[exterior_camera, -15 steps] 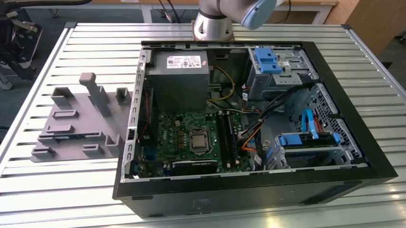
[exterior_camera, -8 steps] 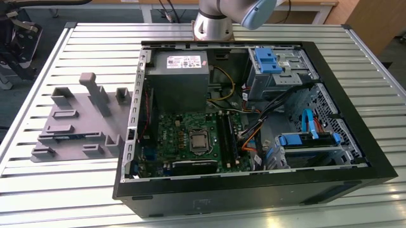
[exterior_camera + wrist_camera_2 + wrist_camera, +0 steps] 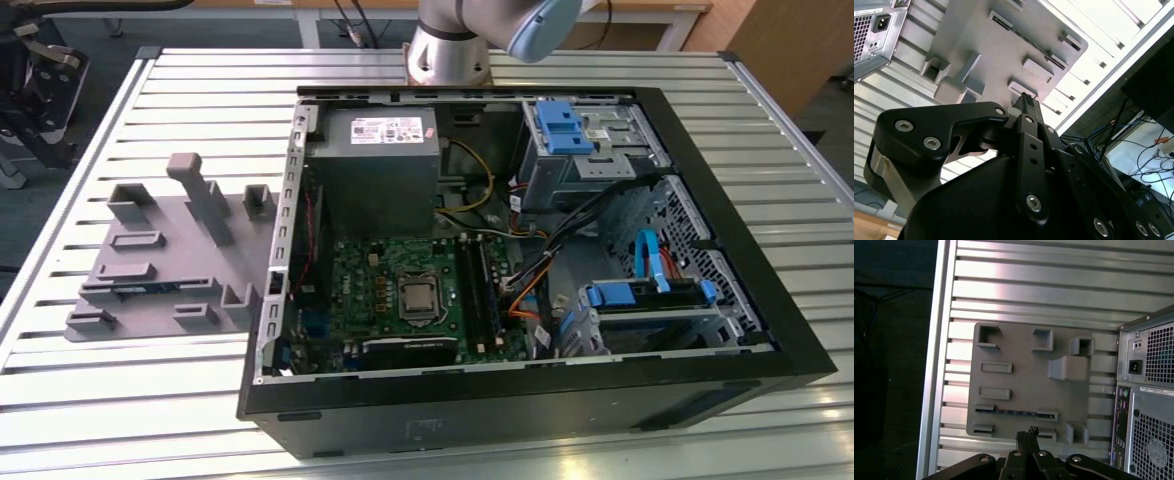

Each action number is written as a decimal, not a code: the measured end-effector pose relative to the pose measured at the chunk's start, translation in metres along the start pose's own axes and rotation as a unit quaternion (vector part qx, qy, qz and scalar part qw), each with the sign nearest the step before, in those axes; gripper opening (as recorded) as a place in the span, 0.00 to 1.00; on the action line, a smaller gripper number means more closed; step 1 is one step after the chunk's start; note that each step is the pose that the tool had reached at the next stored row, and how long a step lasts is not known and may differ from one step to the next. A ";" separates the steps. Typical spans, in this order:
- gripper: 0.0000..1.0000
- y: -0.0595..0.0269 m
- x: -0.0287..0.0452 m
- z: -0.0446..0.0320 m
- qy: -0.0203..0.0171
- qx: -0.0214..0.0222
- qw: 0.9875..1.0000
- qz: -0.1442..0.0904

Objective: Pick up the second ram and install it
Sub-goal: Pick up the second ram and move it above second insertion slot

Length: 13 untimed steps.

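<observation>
The second ram (image 3: pixel 1014 413) is a thin dark strip standing on its long edge in the grey fixture (image 3: pixel 1024 375), held between two small end blocks. In the exterior view the ram (image 3: pixel 131 290) sits on the near part of the fixture (image 3: pixel 167 260), at the exterior view's left of the open computer case. My gripper (image 3: pixel 1027 432) hovers above the fixture's edge, its fingertips high up and well away from the ram. In both wrist views the fingers meet at the tip (image 3: pixel 1024 99), shut with nothing between them.
The open black computer case (image 3: pixel 534 400) lies on the slatted metal table (image 3: pixel 200 90), with motherboard (image 3: pixel 400 290), black memory slots (image 3: pixel 474 290), power supply (image 3: pixel 374 170) and blue drive bays inside. Several raised grey blocks (image 3: pixel 200 200) stand on the fixture. The table edge (image 3: pixel 934 365) runs beside it.
</observation>
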State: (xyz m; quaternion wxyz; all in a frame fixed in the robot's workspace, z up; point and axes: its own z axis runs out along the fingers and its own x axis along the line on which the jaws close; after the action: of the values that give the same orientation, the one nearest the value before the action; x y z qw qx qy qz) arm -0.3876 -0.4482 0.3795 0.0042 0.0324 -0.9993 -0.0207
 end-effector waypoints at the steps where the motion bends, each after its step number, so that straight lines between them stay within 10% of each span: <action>1: 0.11 0.0000 0.0000 0.0000 0.000 0.000 1.000 -0.002; 13: 0.11 0.0000 0.0000 0.0000 0.001 0.000 1.000 -0.029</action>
State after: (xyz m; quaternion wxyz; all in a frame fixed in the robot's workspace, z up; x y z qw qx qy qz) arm -0.3876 -0.4482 0.3795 0.0048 0.0610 -0.9979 -0.0206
